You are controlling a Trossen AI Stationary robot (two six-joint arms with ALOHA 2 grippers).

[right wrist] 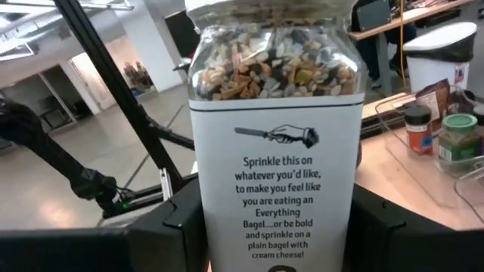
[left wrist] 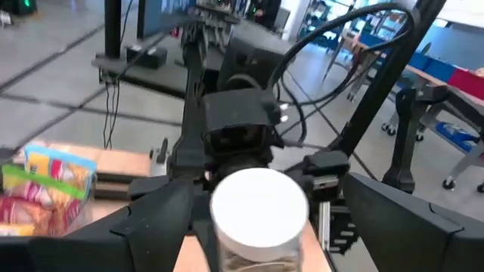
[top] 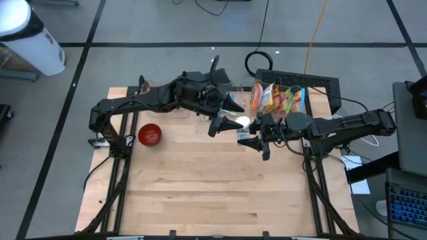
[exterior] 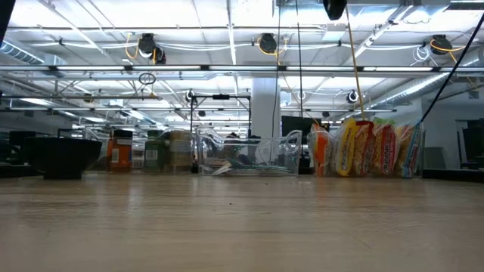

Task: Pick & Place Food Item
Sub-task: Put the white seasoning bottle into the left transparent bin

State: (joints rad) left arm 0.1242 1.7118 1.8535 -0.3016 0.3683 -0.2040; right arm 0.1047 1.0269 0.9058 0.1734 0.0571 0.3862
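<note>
The seasoning jar [right wrist: 274, 136], white-lidded, is raised above the table [top: 200, 193] near its middle, clamped between the fingers of the right end effector [top: 250, 137]. The left end effector [top: 223, 120] stands wide, its 2 fingers flanking the jar without gripping. Snack packets [top: 277, 99] stand along the far edge.

Bright, even illumination is supplied by ceiling strip lights [exterior: 227, 23] seen in the low view. Only soft shadows are cast on the table [top: 200, 193]. Glare is noted on the jar lid [left wrist: 259, 208]. Backgrounds in both wrist views are blurred.
</note>
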